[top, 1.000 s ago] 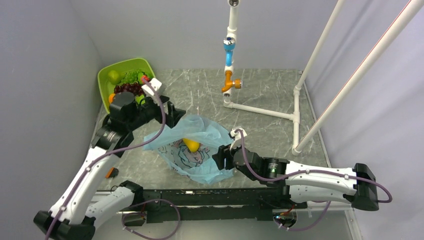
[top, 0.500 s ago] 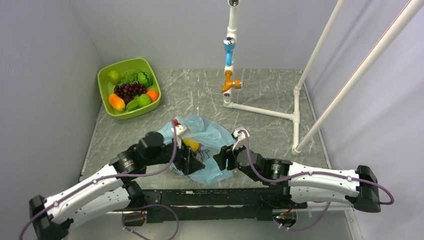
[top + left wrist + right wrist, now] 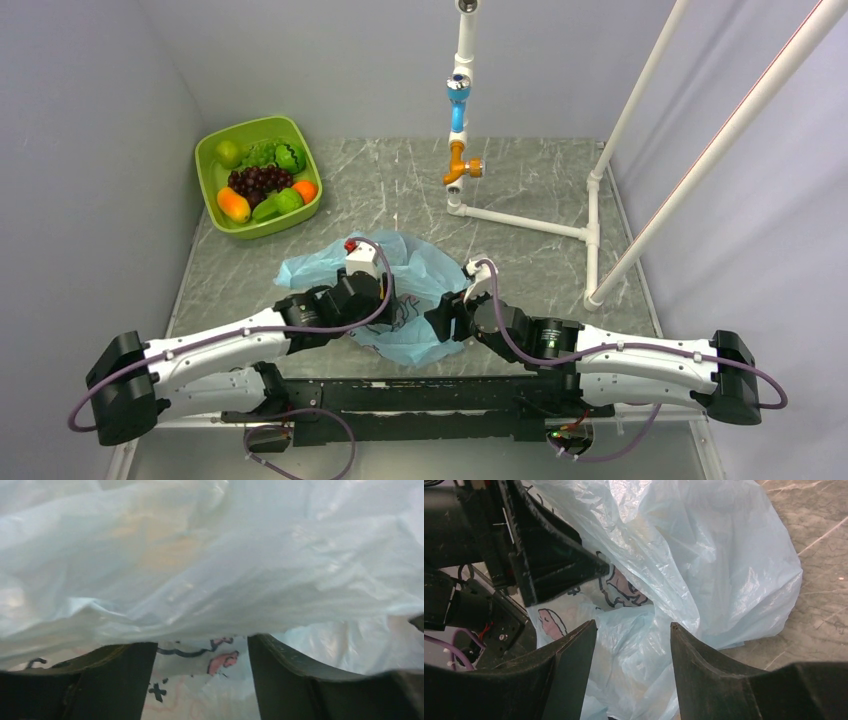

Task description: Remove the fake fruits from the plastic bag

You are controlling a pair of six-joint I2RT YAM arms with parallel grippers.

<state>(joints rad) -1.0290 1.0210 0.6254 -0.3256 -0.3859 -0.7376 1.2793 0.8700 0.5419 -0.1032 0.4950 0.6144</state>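
Note:
The light-blue plastic bag (image 3: 425, 270) lies crumpled near the table's front, its printed face toward the arms. My left gripper (image 3: 201, 641) is pushed into the bag. Its jaws stand apart with only printed film between them, and a fold of film drapes over the fingertips. A faint yellowish patch (image 3: 150, 542) shows through the film ahead; I cannot tell what it is. No fake fruit shows plainly inside the bag. My right gripper (image 3: 632, 625) sits at the bag's right edge (image 3: 441, 318), jaws apart astride loose folds. Other fake fruits, among them an orange one (image 3: 305, 190), lie in the tub.
A lime-green tub (image 3: 208, 160) at the back left holds the fruits and a dark grape bunch (image 3: 258, 180). A white pipe frame (image 3: 520, 220) with a blue and orange fitting (image 3: 458, 130) stands at the back right. Grey walls close in the left and back.
My left arm swung from the green tub down to the bag and pushed inside, its jaws narrowing. The yellow fruit seen in the bag's mouth is now covered. The right arm has not moved.

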